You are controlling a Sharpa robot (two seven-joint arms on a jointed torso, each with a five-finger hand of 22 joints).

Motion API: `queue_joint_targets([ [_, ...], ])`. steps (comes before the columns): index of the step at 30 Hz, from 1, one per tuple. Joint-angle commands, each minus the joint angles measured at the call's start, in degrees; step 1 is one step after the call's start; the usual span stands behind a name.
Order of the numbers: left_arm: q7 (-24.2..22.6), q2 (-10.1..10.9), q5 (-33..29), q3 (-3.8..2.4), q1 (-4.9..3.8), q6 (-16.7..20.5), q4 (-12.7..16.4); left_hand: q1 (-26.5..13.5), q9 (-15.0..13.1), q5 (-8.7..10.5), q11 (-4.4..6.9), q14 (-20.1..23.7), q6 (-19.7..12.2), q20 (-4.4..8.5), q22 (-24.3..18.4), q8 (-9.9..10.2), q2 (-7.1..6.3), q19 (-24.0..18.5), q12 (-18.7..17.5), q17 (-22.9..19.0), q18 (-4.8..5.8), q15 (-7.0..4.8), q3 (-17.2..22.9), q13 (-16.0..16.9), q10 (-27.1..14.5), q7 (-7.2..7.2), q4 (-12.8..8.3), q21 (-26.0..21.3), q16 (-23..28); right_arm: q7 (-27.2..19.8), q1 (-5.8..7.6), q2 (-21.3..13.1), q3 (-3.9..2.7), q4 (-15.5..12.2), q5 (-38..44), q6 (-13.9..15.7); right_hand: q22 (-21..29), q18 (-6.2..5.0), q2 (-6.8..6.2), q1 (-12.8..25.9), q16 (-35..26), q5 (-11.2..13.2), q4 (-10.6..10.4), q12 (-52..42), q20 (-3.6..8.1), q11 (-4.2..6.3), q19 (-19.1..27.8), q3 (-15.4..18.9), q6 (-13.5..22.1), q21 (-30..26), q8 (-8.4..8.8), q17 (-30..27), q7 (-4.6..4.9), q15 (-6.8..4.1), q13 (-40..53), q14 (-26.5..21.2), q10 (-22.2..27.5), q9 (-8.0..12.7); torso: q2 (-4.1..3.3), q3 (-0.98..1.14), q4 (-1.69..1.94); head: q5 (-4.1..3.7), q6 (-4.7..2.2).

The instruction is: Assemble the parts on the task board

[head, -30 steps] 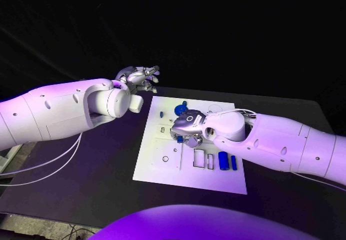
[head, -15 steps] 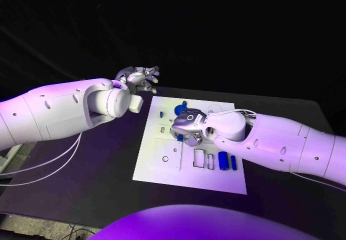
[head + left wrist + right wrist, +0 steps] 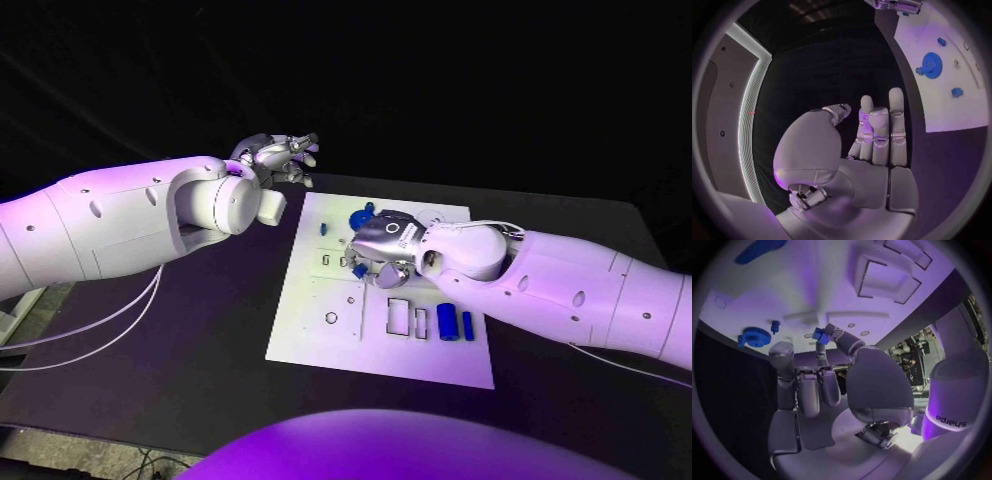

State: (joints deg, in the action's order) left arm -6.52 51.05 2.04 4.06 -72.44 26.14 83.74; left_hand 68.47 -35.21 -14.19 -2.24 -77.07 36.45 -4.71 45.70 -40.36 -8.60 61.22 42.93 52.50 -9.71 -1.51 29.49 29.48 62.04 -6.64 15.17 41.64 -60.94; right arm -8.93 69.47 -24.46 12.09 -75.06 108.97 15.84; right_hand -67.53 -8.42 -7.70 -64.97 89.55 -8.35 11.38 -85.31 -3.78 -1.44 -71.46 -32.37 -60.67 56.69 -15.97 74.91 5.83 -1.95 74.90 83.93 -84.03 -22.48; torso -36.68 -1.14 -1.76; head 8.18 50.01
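Note:
The white task board [image 3: 329, 340] lies in the middle of the black table. My right hand [image 3: 381, 245] hovers low over the board's middle and pinches a small blue part [image 3: 820, 335] between thumb and a finger; the part [image 3: 359, 270] peeks out under the hand. A blue gear [image 3: 364, 213] [image 3: 754, 336] sits near the board's far edge, with a small blue piece [image 3: 774, 325] beside it. My left hand [image 3: 277, 154] is raised beyond the board's far left corner, its fingers [image 3: 879, 132] stretched out and holding nothing.
Two blue bars [image 3: 447, 322] lie side by side at the board's right, next to rectangular cut-outs [image 3: 398, 315]. Another small blue piece [image 3: 322, 228] stands near the far left edge. The left wrist view shows the gear [image 3: 931, 64] on the board [image 3: 954, 112].
My right hand has shifted slightly toward the board's far side and turned a little, the blue part still in its pinch. The left arm has stayed put.

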Motion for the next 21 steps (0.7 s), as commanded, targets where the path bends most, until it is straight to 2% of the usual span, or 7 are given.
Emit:
queue_joint_targets([
  [1,0.2,-0.1,0.4,-0.07,-0.10,-0.4,0.0,0.5,0.1,-0.19,0.07,0.2,-0.5,-0.21,-0.1,-0.3,-0.02,0.2,-0.2,-0.1,-0.69,0.06,0.0,-0.1,-0.2,-0.10,-0.4,-0.3,0.2,-0.7,-0.03,-0.2,-0.02,0.7,-12.9,5.0,-0.3,0.83,0.01,0.8,0.1,-0.6,-0.5,0.1,0.01,0.33,-0.6,0.0,-0.1,0.5,0.35,14.1,-0.52,-0.16,8.7,5.8,-1.8,-1.1,-0.01,0.00,0.01,0.02,-0.01],
  [6,0.3,0.0,0.5,-0.07,-0.09,-0.5,0.1,0.6,0.1,-0.10,0.08,0.2,-0.5,-0.21,-0.1,-0.3,-0.05,0.2,-0.3,-0.2,-0.69,0.05,0.0,-0.2,-0.3,-0.08,-0.5,-0.3,0.3,-1.1,-0.04,-0.3,-0.04,2.2,-24.0,5.7,-0.3,0.85,0.01,1.3,0.0,-1.3,-1.3,0.4,0.04,0.24,-0.6,0.3,0.7,0.3,0.78,13.5,-0.36,-0.15,8.3,5.7,-1.4,-1.2,-0.03,0.04,0.01,0.10,-0.01],
  [9,0.4,0.0,0.5,-0.07,-0.09,-0.5,0.1,0.6,0.1,-0.10,0.08,0.2,-0.5,-0.21,-0.1,-0.3,-0.05,0.2,-0.3,-0.2,-0.69,0.05,0.0,-0.2,-0.3,-0.08,-0.5,-0.3,0.3,-1.4,-0.04,-0.2,-0.04,2.9,-28.7,5.9,-0.2,0.81,0.09,1.3,-0.2,-1.6,-1.7,1.1,0.00,0.14,-0.4,0.4,1.0,0.0,0.98,12.9,-0.26,-0.08,7.4,5.5,-0.8,-1.2,-0.04,-0.01,-0.03,0.10,-0.01],
  [14,0.4,0.0,0.5,-0.06,-0.09,-0.5,0.1,0.6,0.1,-0.10,0.08,0.2,-0.5,-0.21,-0.1,-0.3,-0.05,0.2,-0.3,-0.2,-0.69,0.05,0.0,-0.2,-0.3,-0.08,-0.5,-0.3,0.3,-1.5,-0.04,0.0,-0.04,3.7,-33.0,6.1,-0.3,0.77,0.14,0.9,-0.8,-2.2,-2.2,5.1,-0.14,-0.01,-0.1,0.4,1.3,-0.5,1.23,11.1,-0.10,0.05,2.5,4.9,3.1,-1.4,-0.02,-0.02,-0.04,0.18,-0.01],
  [16,0.4,0.0,0.5,-0.06,-0.09,-0.5,0.1,0.7,0.2,-0.04,0.09,0.2,-0.5,-0.20,-0.1,-0.3,-0.09,0.3,-0.3,-0.3,-0.69,0.04,0.0,-0.2,-0.3,-0.08,-0.6,-0.4,0.3,-1.4,-0.07,0.0,-0.04,4.0,-33.9,6.0,-0.2,0.67,0.08,0.5,-1.1,-2.4,-2.7,11.4,-0.30,-0.09,0.3,0.1,1.5,-1.1,1.41,10.2,0.02,0.12,-4.5,4.6,8.6,-1.6,-0.04,-0.02,0.03,0.12,-0.01],
  [21,0.5,0.0,0.6,-0.06,-0.09,-0.6,0.1,0.7,0.2,-0.03,0.10,0.2,-0.5,-0.20,-0.2,-0.4,-0.09,0.3,-0.3,-0.2,-0.69,0.04,0.0,-0.2,-0.3,-0.08,-0.6,-0.4,0.3,-1.2,-0.28,0.2,-0.04,4.3,-35.3,6.0,-0.2,0.60,-0.04,0.2,-1.2,-2.4,-2.8,13.9,-0.36,-0.12,0.6,-0.1,1.6,-1.4,1.51,9.7,0.07,0.14,-7.2,4.4,10.4,-1.8,-0.03,0.00,0.09,0.23,-0.01],
])
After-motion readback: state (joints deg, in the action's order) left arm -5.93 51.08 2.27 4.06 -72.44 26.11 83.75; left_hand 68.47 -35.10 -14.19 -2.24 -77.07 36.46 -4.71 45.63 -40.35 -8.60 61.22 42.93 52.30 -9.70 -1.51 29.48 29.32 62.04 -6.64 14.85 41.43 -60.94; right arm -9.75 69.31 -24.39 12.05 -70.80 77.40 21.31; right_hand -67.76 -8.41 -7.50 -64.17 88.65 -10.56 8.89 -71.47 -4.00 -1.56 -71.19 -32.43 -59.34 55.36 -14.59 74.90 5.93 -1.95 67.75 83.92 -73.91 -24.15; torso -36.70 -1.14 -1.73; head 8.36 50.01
